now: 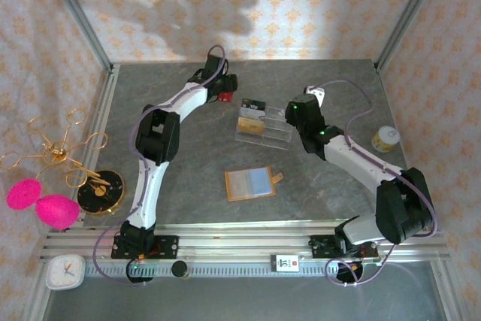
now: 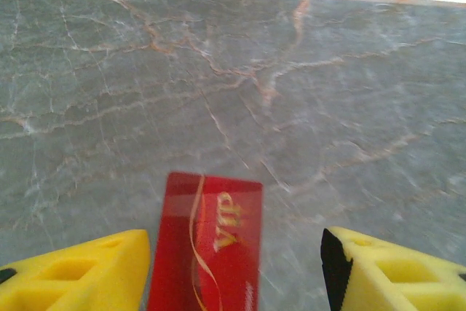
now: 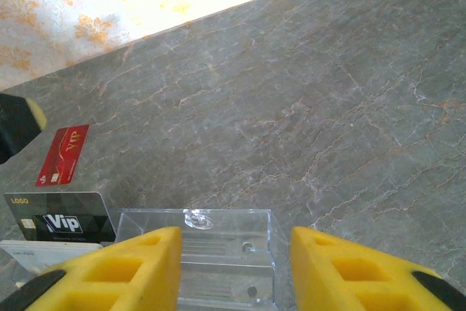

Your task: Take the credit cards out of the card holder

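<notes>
My left tool [image 2: 237, 256] is spread either side of a glossy red "VIP" card [image 2: 215, 234] lying flat on the veined grey tabletop [image 2: 218, 71]. My right tool [image 3: 234, 253] is spread over a clear acrylic stand [image 3: 218, 227]. The tan, leathery card holder [image 1: 250, 183] lies open mid-tabletop.

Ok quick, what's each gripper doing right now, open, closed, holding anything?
Left gripper: open, holding nothing; the red card lies flat below it.
Right gripper: open, holding nothing, above the clear stand.
</notes>
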